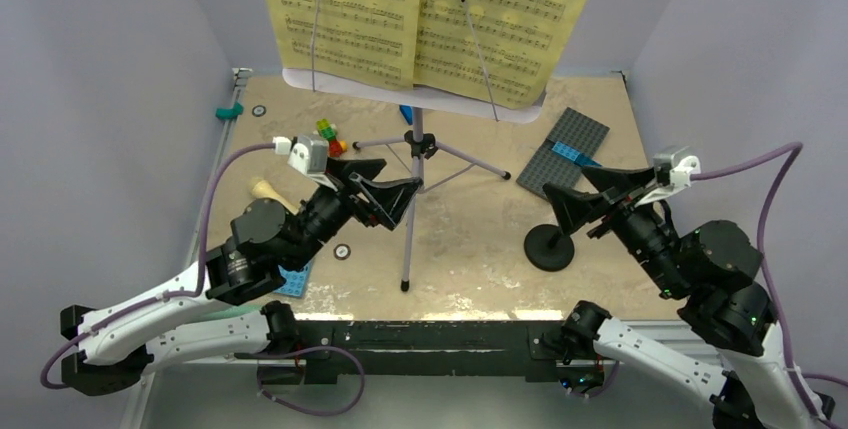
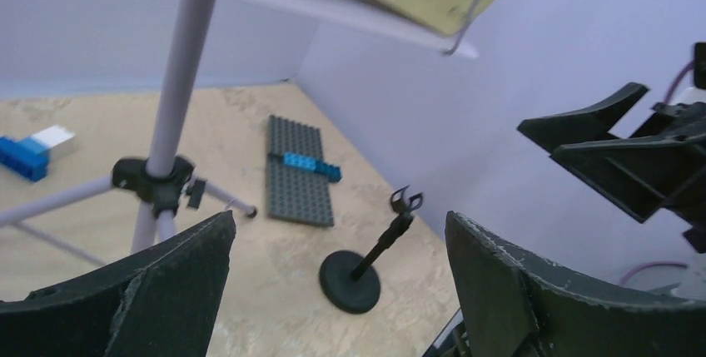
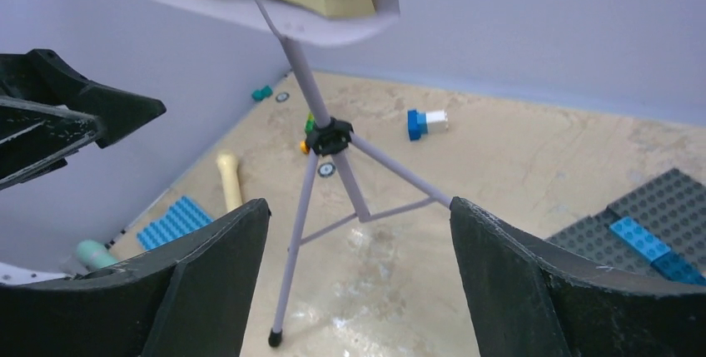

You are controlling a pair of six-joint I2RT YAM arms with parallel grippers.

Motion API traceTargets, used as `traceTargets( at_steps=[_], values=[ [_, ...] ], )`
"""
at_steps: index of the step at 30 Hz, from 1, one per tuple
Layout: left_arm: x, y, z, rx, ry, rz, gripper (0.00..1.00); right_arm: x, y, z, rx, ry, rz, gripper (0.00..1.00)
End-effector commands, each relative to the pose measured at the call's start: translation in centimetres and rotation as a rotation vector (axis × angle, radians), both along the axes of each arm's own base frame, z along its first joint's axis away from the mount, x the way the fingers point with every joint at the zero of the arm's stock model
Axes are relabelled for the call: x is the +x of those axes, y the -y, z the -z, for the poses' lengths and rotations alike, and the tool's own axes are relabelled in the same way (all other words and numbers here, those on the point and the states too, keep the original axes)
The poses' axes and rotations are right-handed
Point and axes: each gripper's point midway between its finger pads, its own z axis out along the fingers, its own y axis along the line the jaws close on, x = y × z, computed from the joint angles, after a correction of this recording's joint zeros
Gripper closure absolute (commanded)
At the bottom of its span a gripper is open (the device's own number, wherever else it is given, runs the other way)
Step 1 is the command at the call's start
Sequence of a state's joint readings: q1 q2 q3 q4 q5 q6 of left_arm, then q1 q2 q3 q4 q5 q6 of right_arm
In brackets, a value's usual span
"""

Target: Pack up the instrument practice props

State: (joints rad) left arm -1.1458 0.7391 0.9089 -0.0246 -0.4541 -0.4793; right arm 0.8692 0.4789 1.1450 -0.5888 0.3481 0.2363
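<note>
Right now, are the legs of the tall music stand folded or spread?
Spread. The music stand is upright, and its three legs splay outward from the black hub down to the table.

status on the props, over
left gripper and right gripper open, empty. music stand upright, sheet music on it. mic stand, microphone loose on table. bricks scattered around.

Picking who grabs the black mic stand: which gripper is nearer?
Right. The right gripper hovers close beside the mic stand; the left gripper is across the tripod music stand from it.
</note>
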Motion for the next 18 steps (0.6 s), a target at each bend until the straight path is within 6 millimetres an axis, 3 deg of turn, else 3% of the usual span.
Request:
traceTargets(
  at_steps=[1,4,8,14,18],
  values=[
    [-2.5,1.1,-8.1,-0.128,0.165,0.159,0.00,-0.1,0.4,-6.3,0.060,0.142,0.002,0.15],
    [-4.1,2.4,-11.6,-0.151,0.218,0.264,0.00,0.2,0.1,-8.7,0.062,0.182,0.003,0.15],
    [-4.6,4.1,-14.6,-0.147,0.270,0.322,0.00,0.5,-0.4,-12.0,0.081,0.250,0.003,0.15],
    [-3.4,5.2,-19.2,-0.147,0.376,0.274,0.01,2.3,-0.6,-15.6,0.057,0.364,0.083,0.16],
    [-1.1,5.9,-20.4,-0.119,0.396,0.169,0.04,3.5,-1.2,-16.7,0.022,0.372,0.104,0.16]
  ],
)
